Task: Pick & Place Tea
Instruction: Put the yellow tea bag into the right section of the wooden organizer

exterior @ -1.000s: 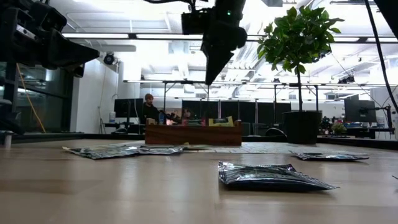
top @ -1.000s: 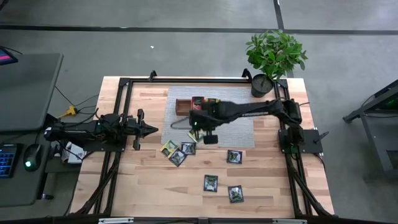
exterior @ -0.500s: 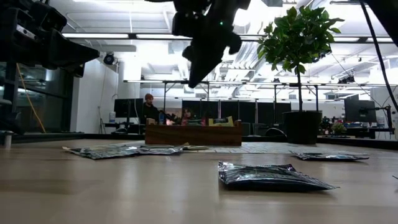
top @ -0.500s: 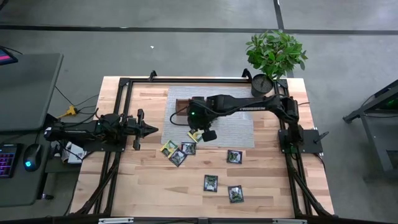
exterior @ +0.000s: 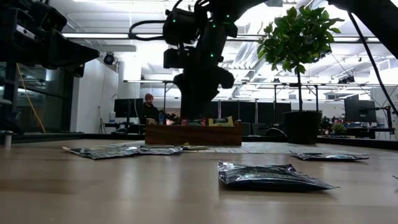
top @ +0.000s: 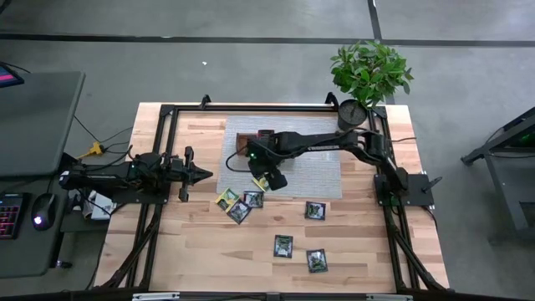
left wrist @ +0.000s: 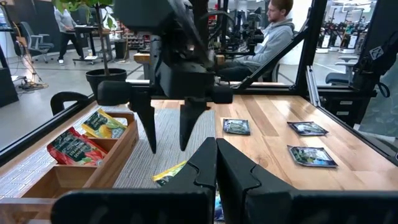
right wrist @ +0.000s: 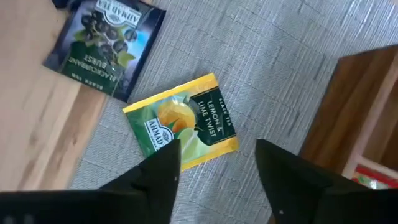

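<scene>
Hovering: right gripper [right wrist: 214, 171], fingers spread and empty, above the lemon tea packet [right wrist: 181, 121]
Packet: flat on grey mat [right wrist: 298, 37], beside wooden tray [right wrist: 360, 118], lying diagonal to the fingers
Left gripper [top: 203, 174]: pressed together, farther off

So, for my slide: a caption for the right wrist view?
Open right gripper above a yellow-green tea packet lying on the grey mat.

Looks like a robotics lab in an open-plan office: bare concrete floor [top: 251, 67], a wooden desk [top: 201, 251] boxed in by a black metal frame [top: 251, 107], rows of monitors [exterior: 249, 111] behind, and a person [left wrist: 273, 31] seated at a workstation.
</scene>
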Controlling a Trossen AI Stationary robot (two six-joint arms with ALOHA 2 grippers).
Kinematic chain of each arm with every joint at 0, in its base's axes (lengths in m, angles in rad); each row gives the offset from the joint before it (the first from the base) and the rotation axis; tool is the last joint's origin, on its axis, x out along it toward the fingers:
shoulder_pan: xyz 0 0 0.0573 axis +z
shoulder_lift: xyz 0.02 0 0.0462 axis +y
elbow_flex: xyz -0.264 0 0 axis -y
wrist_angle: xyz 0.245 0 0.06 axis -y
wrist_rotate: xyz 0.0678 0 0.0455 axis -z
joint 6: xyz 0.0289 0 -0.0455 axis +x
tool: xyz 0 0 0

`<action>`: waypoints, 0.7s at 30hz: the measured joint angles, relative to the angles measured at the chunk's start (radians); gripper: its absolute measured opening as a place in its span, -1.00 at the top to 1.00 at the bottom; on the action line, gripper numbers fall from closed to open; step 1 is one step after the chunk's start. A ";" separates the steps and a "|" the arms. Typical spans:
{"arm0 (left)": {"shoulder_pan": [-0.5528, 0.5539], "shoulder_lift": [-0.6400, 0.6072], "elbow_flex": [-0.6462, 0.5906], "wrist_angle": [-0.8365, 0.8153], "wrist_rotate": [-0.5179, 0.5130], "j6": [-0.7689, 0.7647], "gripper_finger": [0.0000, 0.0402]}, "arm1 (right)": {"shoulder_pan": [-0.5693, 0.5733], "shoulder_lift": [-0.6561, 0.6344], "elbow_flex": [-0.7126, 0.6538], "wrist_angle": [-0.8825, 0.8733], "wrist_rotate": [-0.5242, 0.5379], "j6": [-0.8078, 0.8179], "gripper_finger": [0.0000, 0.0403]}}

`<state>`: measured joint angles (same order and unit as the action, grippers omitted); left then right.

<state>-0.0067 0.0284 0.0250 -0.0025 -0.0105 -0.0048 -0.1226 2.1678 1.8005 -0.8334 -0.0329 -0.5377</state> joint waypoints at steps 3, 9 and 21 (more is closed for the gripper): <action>0.000 0.000 0.000 0.000 0.000 0.000 1.00 | 0.007 0.016 0.000 0.011 0.034 -0.055 -0.09; 0.000 0.000 0.000 0.000 0.000 0.000 1.00 | 0.005 0.046 0.000 0.047 0.046 -0.074 -0.10; 0.000 0.000 0.000 0.000 0.000 0.000 1.00 | -0.022 0.076 0.000 0.105 -0.043 -0.074 -0.10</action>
<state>-0.0067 0.0281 0.0250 -0.0025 -0.0109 -0.0048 -0.1444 2.2442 1.8008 -0.7288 -0.0760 -0.6115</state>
